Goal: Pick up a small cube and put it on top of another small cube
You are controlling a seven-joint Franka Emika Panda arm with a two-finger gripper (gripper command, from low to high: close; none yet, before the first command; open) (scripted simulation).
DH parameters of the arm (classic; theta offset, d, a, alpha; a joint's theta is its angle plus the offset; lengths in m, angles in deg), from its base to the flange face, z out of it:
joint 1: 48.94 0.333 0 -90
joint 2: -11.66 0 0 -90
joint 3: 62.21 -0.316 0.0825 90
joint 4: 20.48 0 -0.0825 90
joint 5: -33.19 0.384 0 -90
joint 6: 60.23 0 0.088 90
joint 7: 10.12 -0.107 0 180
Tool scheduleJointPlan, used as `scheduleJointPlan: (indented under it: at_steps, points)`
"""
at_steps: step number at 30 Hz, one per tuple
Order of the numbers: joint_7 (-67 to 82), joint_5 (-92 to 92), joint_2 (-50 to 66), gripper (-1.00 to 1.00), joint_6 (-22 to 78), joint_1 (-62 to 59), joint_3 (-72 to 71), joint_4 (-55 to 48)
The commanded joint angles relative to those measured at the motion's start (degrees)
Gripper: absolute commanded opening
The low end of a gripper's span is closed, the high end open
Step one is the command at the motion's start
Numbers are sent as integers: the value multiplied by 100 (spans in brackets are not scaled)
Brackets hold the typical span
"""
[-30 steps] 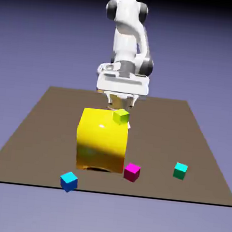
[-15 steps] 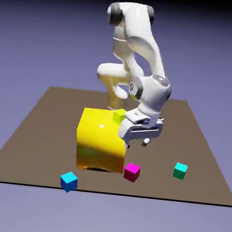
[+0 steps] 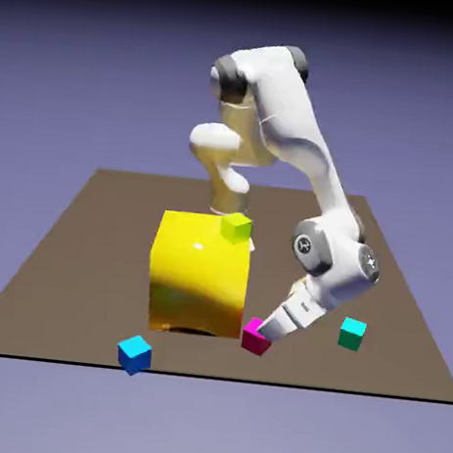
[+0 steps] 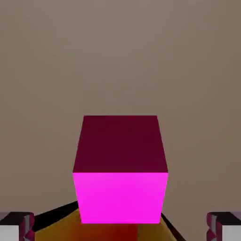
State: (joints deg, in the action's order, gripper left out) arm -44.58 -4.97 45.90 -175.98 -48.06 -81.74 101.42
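Observation:
The small cube, tiny and magenta-pink, lies on the table beside the big yellow block's lower right corner. My gripper slants down onto it from the exterior view's right. In the hand view the small cube fills the lower middle. My gripper is open, with one grey fingertip at each bottom corner, both well clear of the cube's sides. The other small cube, blue with a cyan top, sits near the table's front edge at the exterior view's left.
The big yellow block stands just left of the magenta cube, with a tiny yellow-green cube on its top back corner. A teal-green cube lies to the right of the gripper. The brown table ends just past the blue cube.
The arm swung from above the yellow block toward the exterior view's right and came down to the magenta cube. The jaws stayed open.

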Motion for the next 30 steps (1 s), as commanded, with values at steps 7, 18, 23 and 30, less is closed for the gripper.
scheduleJointPlan:
  at_steps: [7,18,23,30]
  points:
    - [232,933,-324,-100,969,35,123,-695]
    - [-207,3422,612,-100,2215,-97,2407,-2745]
    - [-407,4553,1037,-100,2782,-157,3446,-3676]
    - [-573,5650,1437,-100,3129,-174,4426,-4356]
